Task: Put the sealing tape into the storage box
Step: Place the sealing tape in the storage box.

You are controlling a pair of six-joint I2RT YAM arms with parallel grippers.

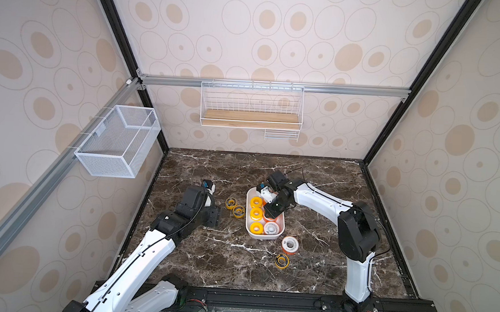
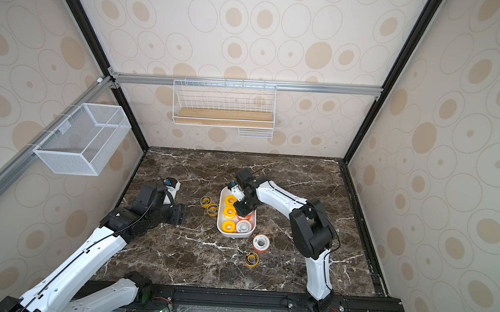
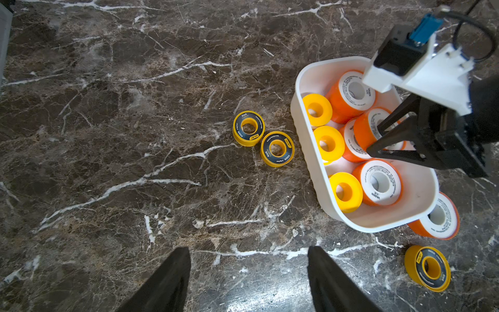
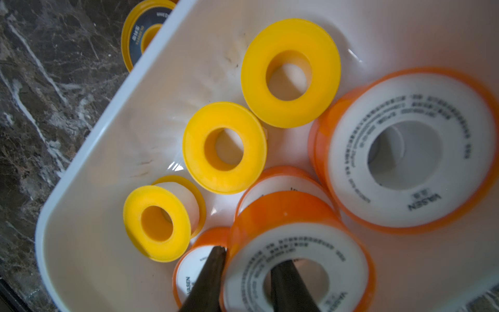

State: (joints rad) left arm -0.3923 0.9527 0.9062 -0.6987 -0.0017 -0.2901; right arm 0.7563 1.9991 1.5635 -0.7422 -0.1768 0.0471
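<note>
In both top views, a white storage box point(image 1: 263, 237) sits mid-table point(image 1: 206, 264), holding three plain yellow spools point(image 1: 256, 213) and several orange ones. The right gripper point(image 1: 272, 211) reaches into it. Four spools lie outside: two black-ringed spools point(image 1: 231, 203) beside its left wall, a loose orange spool point(image 1: 289, 244) and a lone black-ringed spool point(image 1: 282, 260) near its corner.

Left wrist view: the left gripper point(image 3: 248, 259) hovers over bare table, fingers apart, empty.

Right wrist view: the right fingers point(image 4: 213, 270) clamp the held orange spool point(image 4: 297, 237), one finger through its core, low inside the box. The task looks roughly two-thirds done.
</note>
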